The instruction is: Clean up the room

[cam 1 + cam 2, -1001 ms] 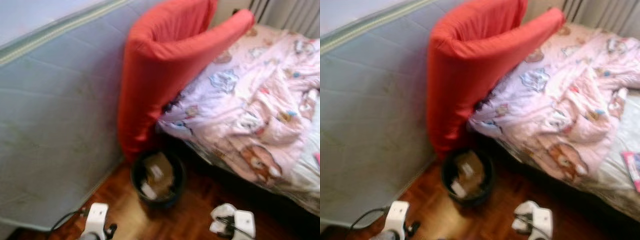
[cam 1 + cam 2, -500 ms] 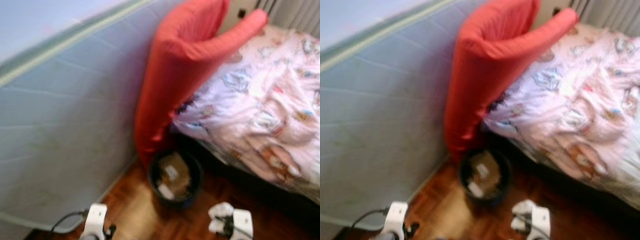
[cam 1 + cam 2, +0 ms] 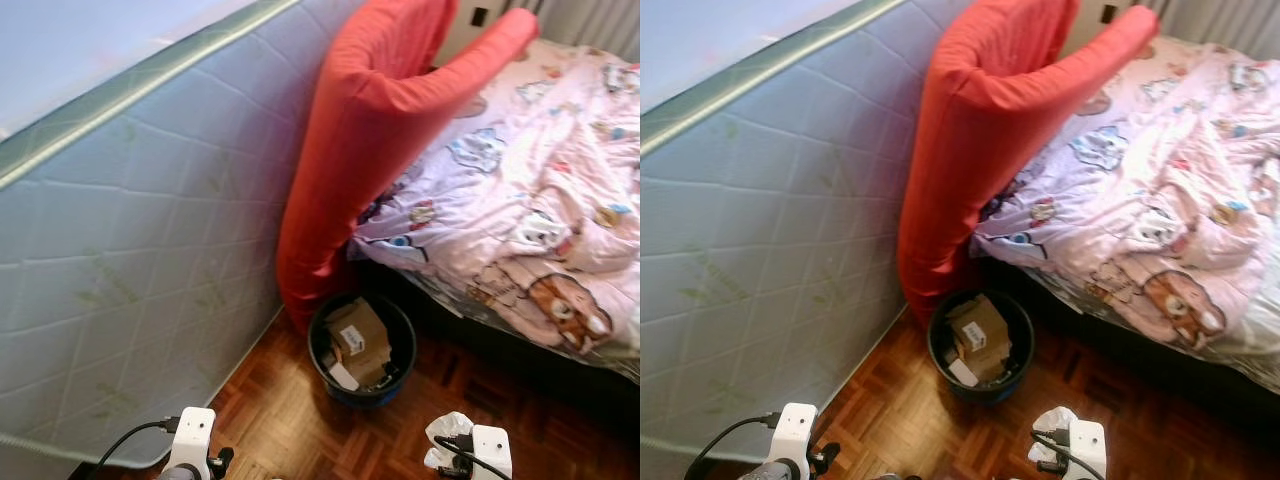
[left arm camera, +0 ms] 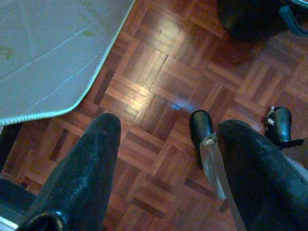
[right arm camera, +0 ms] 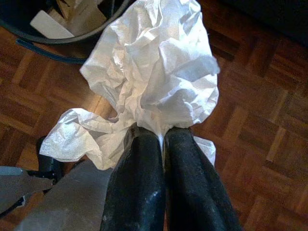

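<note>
Right gripper (image 5: 161, 139): nearest the camera, low at the robot's right side, its two black fingers pressed together on a crumpled white sheet of paper (image 5: 154, 72), which hangs above the parquet.
Left gripper (image 4: 166, 139): low at the robot's left side, jaws spread wide and holding nothing, above bare floor beside a mattress corner.
Reddish-brown parquet floor (image 3: 270, 410): no other loose litter can be made out on the visible stretch.
Round black waste bin (image 3: 320, 357): just ahead of the robot, standing on the floor and already holding a brown cardboard box (image 3: 358, 338) and paper scraps.
Tall pale blue quilted mattress (image 3: 130, 250): propped on edge along the left.
Long red cushion (image 3: 360, 150): leaning upright behind the bin, against the bed.
Pink cartoon-print duvet (image 3: 520, 190): rumpled over the bed, farthest back.
Progress: the paper is picked up and carried near the bin, not yet over it.
Remaining: likely reaching over the bin's mouth and releasing; the bed looks unmade.
</note>
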{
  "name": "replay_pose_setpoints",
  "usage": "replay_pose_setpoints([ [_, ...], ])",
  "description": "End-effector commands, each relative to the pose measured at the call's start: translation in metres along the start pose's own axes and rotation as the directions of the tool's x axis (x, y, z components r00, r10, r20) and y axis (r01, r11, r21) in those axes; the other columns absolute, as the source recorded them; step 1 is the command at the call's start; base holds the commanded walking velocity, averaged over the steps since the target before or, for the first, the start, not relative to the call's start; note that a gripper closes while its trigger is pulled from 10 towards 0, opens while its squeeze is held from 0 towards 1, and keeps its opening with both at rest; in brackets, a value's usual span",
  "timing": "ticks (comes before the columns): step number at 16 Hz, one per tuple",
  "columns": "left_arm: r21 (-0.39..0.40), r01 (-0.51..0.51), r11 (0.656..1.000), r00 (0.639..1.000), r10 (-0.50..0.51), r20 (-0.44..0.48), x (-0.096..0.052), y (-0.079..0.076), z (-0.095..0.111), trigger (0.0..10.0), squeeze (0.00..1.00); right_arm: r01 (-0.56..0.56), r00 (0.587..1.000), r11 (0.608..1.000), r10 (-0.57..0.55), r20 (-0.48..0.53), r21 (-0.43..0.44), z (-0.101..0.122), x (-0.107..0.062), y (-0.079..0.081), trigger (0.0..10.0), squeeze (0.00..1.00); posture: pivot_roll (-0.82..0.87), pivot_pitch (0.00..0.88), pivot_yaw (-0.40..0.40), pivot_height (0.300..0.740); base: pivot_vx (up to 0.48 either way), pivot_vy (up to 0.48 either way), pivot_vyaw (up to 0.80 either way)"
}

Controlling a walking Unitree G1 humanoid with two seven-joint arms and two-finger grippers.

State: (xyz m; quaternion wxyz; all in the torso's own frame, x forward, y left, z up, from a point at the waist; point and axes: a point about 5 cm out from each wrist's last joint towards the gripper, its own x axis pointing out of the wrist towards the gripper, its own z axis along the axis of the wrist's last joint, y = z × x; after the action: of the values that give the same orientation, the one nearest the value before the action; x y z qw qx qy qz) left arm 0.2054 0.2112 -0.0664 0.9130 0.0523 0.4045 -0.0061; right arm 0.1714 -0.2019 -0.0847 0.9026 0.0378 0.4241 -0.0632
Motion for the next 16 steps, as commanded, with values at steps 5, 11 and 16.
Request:
replay_pose_setpoints([
  [5,-0.019,0.023,1.0,0.999,-0.024,-0.034,-0.0012,-0.0029,-0.0076,10.0,0.0,0.002,1.0,1.0,-0.002,-0.03,0.011,-0.0079,-0.0018,-0.0007,10.0,0.0,0.08,0.18,-0.001,0.74,0.0,0.0,0.0],
  [11,-0.025,0.017,1.0,0.999,-0.018,-0.031,-0.0011,-0.0027,-0.0071,10.0,0.0,0.01,0.999,1.0,-0.011,-0.038,-0.02,-0.0075,-0.0018,-0.0036,10.0,0.0,0.09,0.185,-0.004,0.74,0.0,0.0,0.07],
  [16,-0.018,0.022,1.0,0.999,-0.023,-0.036,-0.0013,-0.0037,-0.0085,10.0,0.0,0.026,0.999,1.0,-0.026,-0.046,0.002,-0.0108,-0.0034,-0.0096,10.0,0.0,0.09,0.182,-0.004,0.74,0.0,0.0,0.31],
])
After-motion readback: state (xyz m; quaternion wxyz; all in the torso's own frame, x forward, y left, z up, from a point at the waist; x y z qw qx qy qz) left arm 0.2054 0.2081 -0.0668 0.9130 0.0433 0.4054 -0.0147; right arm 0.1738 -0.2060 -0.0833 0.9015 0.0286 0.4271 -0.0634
